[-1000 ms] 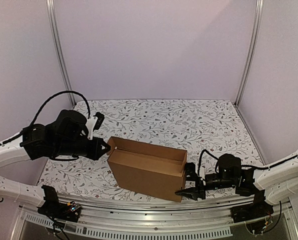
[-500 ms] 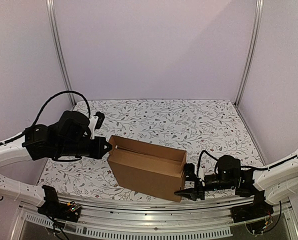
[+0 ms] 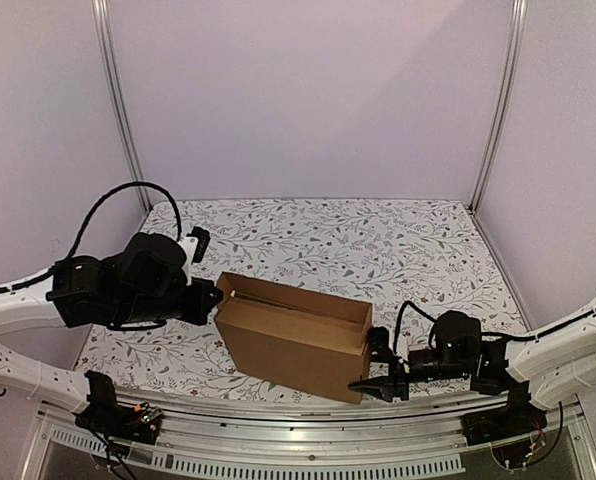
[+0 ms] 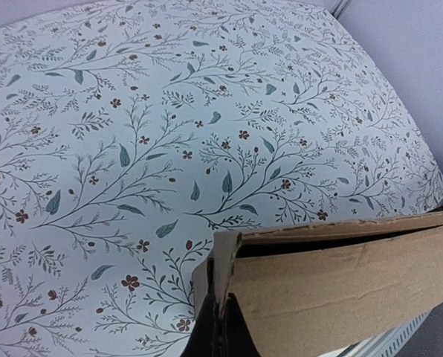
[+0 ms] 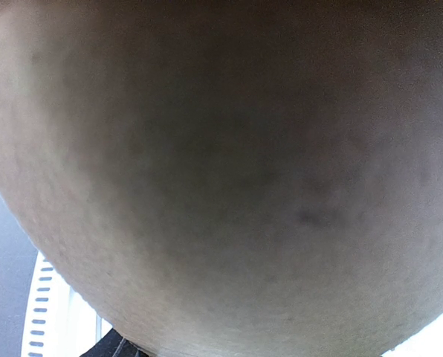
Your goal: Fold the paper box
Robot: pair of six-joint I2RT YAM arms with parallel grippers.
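The paper box [image 3: 288, 345] is a brown cardboard box standing open-topped on the flowered table [image 3: 378, 240], near the front edge. My left gripper [image 3: 216, 297] is at its left end. In the left wrist view the left gripper [image 4: 220, 327] is shut on the thin upright edge of the box [image 4: 340, 290] at its left corner. My right gripper [image 3: 373, 363] is low at the box's right end, its two fingers spread apart against the end wall. The right wrist view is filled by blurred cardboard [image 5: 221, 171], and its fingers are hidden.
A metal rail [image 3: 298, 425] runs along the table's front edge just before the box. Pale walls with upright metal posts [image 3: 118, 110] close in the back and sides. Black cables [image 3: 128, 190] loop over the left arm.
My left arm's wrist has shifted slightly right and down while keeping its hold on the box's left end. The box and the right arm have barely moved.
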